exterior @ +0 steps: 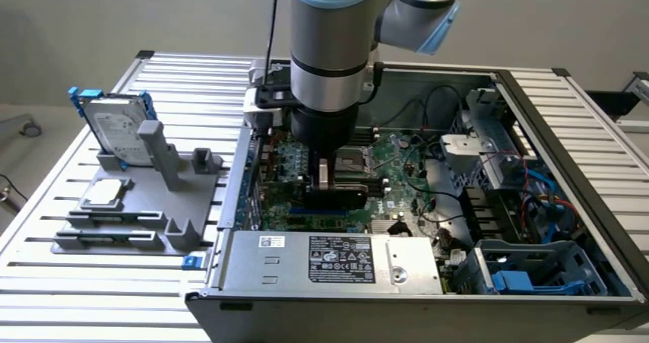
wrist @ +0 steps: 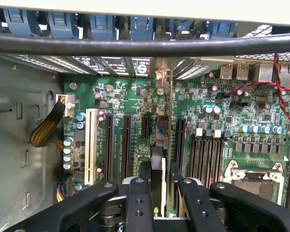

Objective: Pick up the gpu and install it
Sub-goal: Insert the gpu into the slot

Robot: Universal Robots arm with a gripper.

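My fingers [wrist: 137, 203] are clamped on the gpu [exterior: 340, 200], upright over the motherboard [exterior: 396, 157], CPU socket [exterior: 350, 159] at its 12 o'clock (exterior view). If it's misaligned, pressing down could damage both.

Arm [exterior: 330, 46] runs off the exterior view's top edge, and its column covers a strip of motherboard [exterior: 400, 160]. gpu [exterior: 340, 198] hangs under it; can't tell if its lower edge meets the board. Wrist view gives the gpu [wrist: 158, 145] edge-on, faces unseen. Gripper [wrist: 160, 176] linkage masks the slots beneath. Power supply label [exterior: 340, 258] is too small to read. Case [exterior: 406, 312] is cut by the bottom edge.
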